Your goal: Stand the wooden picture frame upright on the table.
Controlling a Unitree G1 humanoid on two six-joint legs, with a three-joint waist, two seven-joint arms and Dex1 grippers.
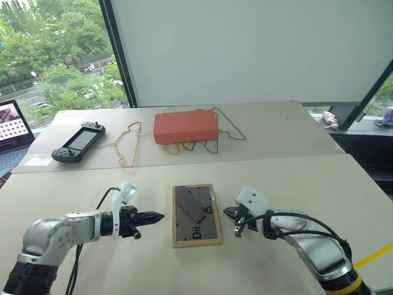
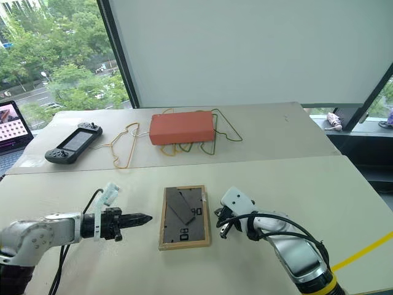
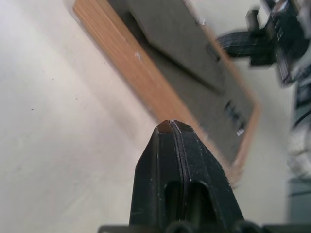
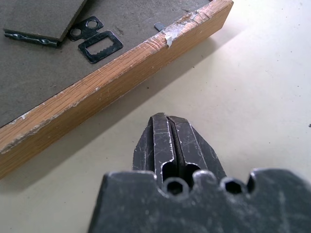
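Task status: not begun in any visible result. The wooden picture frame [image 1: 196,216] lies flat, back upward, on the near part of the bench [image 1: 295,178], with its fold-out stand folded against the dark backing. It has not been lifted or tilted, and the stand is not deployed. Raising it, opening the stand and setting it upright all remain, in my judgement.

The left gripper [image 1: 157,217] is fully closed and empty, pointing at the frame's left edge from just beside it. The right gripper [image 1: 231,214] is likewise closed on nothing, near the frame's right edge. Neither appears to touch the wood.

Surface: plain matte beige top. On a second surface adjoining the far edge sit an orange-red box [image 1: 185,126] over several wire hangers [image 1: 132,145], and a handheld game console [image 1: 78,142] to the far left.

Room: a white wall panel behind, windows with trees outside, and a laptop [image 1: 13,126] at far left.
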